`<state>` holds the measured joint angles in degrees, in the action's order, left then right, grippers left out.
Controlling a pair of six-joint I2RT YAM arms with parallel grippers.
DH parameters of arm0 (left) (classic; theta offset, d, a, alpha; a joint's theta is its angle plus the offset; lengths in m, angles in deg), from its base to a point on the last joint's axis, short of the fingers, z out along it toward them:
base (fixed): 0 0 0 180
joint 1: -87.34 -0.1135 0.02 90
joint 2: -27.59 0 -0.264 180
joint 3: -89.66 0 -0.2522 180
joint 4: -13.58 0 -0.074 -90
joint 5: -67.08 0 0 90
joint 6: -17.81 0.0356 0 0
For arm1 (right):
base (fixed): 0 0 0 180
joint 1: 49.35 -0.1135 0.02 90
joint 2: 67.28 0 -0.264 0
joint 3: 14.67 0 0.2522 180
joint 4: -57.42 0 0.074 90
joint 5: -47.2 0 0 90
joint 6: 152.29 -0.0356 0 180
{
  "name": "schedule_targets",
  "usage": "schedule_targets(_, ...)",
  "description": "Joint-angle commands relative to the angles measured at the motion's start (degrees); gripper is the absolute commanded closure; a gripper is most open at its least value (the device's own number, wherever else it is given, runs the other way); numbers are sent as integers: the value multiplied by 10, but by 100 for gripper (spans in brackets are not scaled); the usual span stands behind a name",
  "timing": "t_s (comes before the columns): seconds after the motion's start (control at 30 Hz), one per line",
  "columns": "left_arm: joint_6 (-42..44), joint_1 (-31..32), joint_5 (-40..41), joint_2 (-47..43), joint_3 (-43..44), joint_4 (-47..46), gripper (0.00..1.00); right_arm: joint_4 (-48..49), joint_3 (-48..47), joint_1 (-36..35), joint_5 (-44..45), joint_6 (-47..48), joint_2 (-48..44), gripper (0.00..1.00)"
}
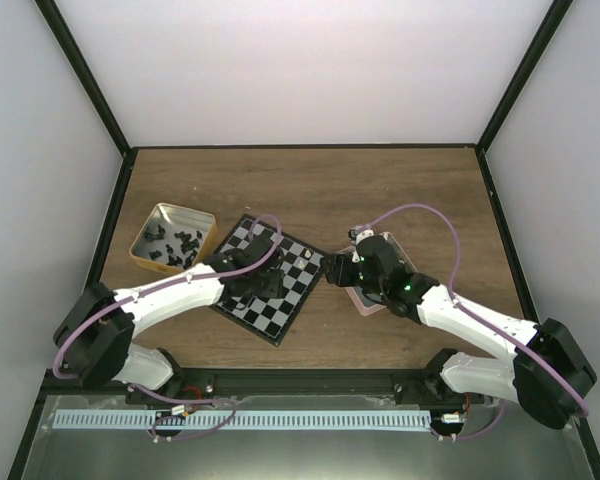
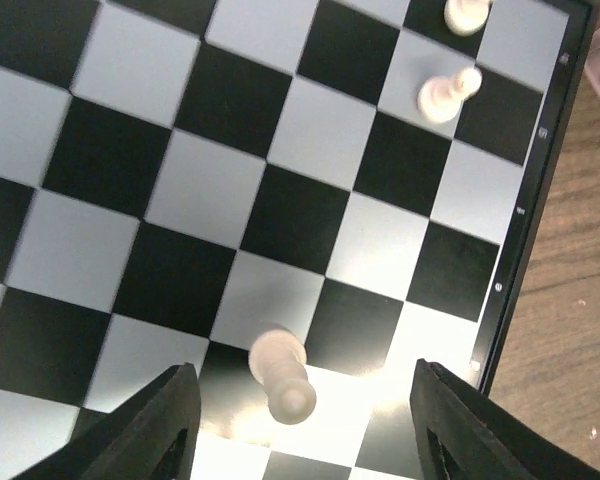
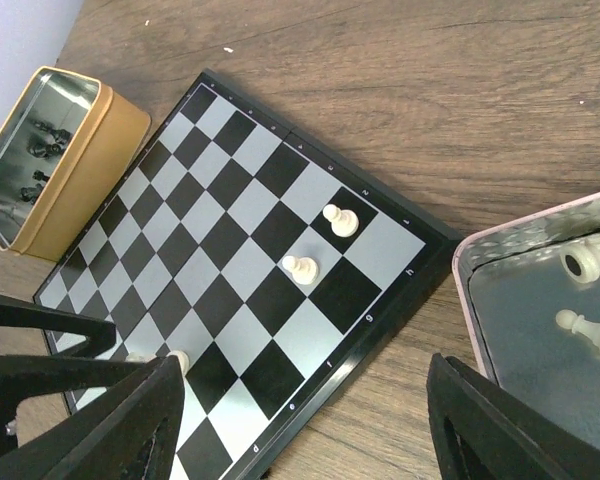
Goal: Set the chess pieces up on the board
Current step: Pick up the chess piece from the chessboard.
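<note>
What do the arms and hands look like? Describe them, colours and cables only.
The left arm and right arm have white links between bulky black joints, each trailed by a looping lilac cable. Green lights glow near the right wrist. The left hand and right hand have broad black wedge-shaped fingers.

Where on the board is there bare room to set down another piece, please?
The board is bare toward the gold tin. It is crowded along the edge facing the pink tray: two white pieces stand there, and the left gripper straddles a third piece.
</note>
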<state>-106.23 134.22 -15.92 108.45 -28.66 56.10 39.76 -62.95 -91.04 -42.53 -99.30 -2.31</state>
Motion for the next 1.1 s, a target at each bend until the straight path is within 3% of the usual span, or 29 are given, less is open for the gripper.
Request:
schedule_targets(0.0, 28, -9, -76, 27, 24, 40, 43, -1, 3, 4, 10, -4, -2, 32)
schedule_targets(0.17, 38, -12, -59, 49, 31, 51, 56, 4, 6, 5, 10, -4, 0, 32)
schedule_targets(0.3, 43, -14, -44, 63, 34, 52, 84, 3, 7, 5, 10, -3, 1, 32)
schedule_targets(0.33, 43, -14, -38, 64, 36, 55, 86, 2, 7, 5, 10, -3, 1, 32)
schedule_targets(0.57, 65, -14, -46, 56, 54, 64, 90, 3, 8, 5, 12, -2, 3, 33)
schedule_targets(0.8, 83, 3, -105, 60, 65, 60, 90, -9, 10, 6, 43, -21, -2, 33)
schedule_targets(1.07, 82, 32, -82, 98, 91, 75, 90, -32, 21, 14, 109, -54, -27, 33)
